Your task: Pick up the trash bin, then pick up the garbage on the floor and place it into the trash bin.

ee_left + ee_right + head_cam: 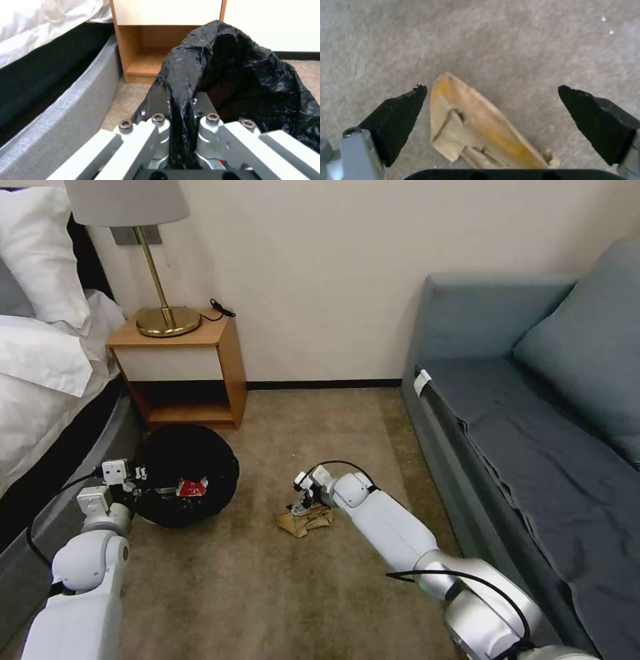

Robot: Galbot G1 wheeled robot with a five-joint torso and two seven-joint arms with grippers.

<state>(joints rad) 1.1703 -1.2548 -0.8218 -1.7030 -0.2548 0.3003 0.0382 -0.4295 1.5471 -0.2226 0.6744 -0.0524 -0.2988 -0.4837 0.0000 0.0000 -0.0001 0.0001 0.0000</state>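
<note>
The trash bin, with its crinkly black liner, sits tilted toward me on the carpet in front of the nightstand. A red-and-white wrapper lies inside it. My left gripper is shut on the bin's left rim, with a fold of liner pinched between its fingers. A piece of garbage, the crumpled tan paper, lies on the carpet at mid-floor. My right gripper is lowered right over it, open, with one fingertip on either side of the paper.
A wooden nightstand with a brass lamp stands against the wall behind the bin. The bed frame runs along the left, close to my left arm. A grey-blue sofa lines the right. Open carpet lies between them.
</note>
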